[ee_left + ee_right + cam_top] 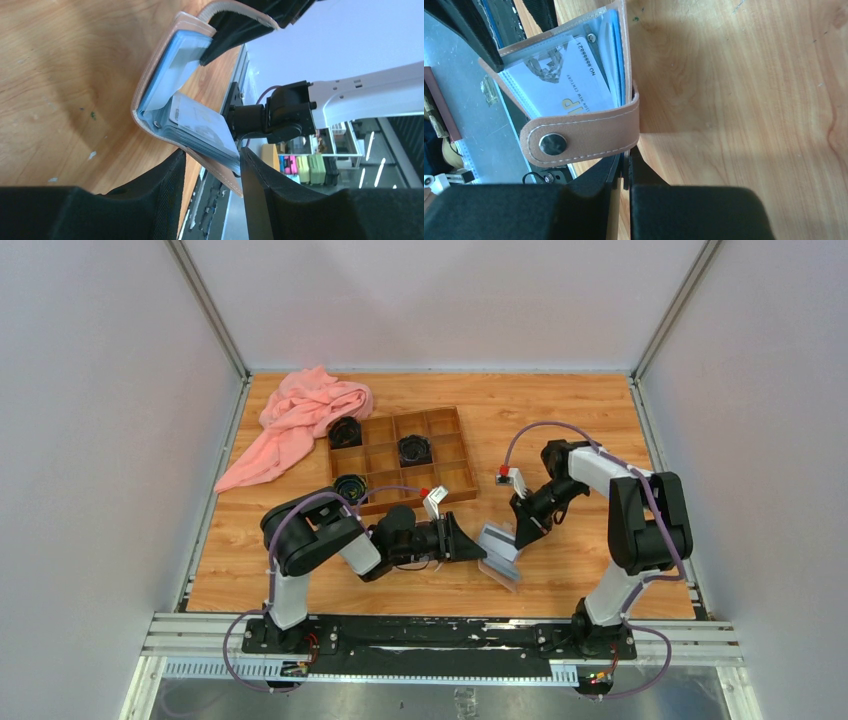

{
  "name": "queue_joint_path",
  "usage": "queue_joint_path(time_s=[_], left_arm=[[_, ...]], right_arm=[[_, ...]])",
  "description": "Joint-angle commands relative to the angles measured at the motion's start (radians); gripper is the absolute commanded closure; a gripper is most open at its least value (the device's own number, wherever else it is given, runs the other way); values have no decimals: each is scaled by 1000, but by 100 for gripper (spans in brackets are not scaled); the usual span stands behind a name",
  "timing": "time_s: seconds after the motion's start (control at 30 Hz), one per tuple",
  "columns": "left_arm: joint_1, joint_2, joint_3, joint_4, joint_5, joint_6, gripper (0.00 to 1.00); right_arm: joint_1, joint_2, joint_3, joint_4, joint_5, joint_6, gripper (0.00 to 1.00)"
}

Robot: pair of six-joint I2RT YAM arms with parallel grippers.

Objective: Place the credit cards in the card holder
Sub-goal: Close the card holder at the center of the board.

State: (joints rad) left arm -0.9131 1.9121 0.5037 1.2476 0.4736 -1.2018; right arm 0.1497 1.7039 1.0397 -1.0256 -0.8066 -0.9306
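The card holder (500,552) was at about 6 o'clock on the table (560,420), close to the front edge, propped open between the two arms. The right gripper (625,165), reaching in from 1 o'clock, was clenched on the upper cover beside the snap strap (584,132) and held that leaf up. The left gripper (212,172), coming from 9 o'clock, had its jaws apart astride the lower cover, with a gap showing on one side, so it seemed not yet clamped. One white card (569,85) already sat in a clear sleeve. No loose credit cards could be made out in the top view. The step looked like securing the holder open for loading. Done well, the left claw would bite on the stitched leather edge rather than the soft sleeves, so that the seated card was not squeezed out. The right would hold its leaf toward 12 o'clock without tugging, since a hard pull could tear the holder free. That near the edge, a dropped holder could slide off the table.
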Motion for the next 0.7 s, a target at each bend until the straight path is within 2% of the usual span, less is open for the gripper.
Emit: queue_joint_path(time_s=[0.0, 0.13, 0.33, 0.67], left_arm=[[-7, 44, 12, 123, -81, -64, 54], [-7, 37, 7, 132, -139, -87, 53], [-7, -10, 7, 59, -216, -72, 50], [-29, -13, 23, 58, -282, -85, 47]], right_arm=[[50, 40, 9, -26, 24, 26, 100], [64, 71, 14, -37, 25, 27, 100], [65, 92, 23, -53, 12, 26, 100], [65, 125, 35, -76, -12, 26, 100]])
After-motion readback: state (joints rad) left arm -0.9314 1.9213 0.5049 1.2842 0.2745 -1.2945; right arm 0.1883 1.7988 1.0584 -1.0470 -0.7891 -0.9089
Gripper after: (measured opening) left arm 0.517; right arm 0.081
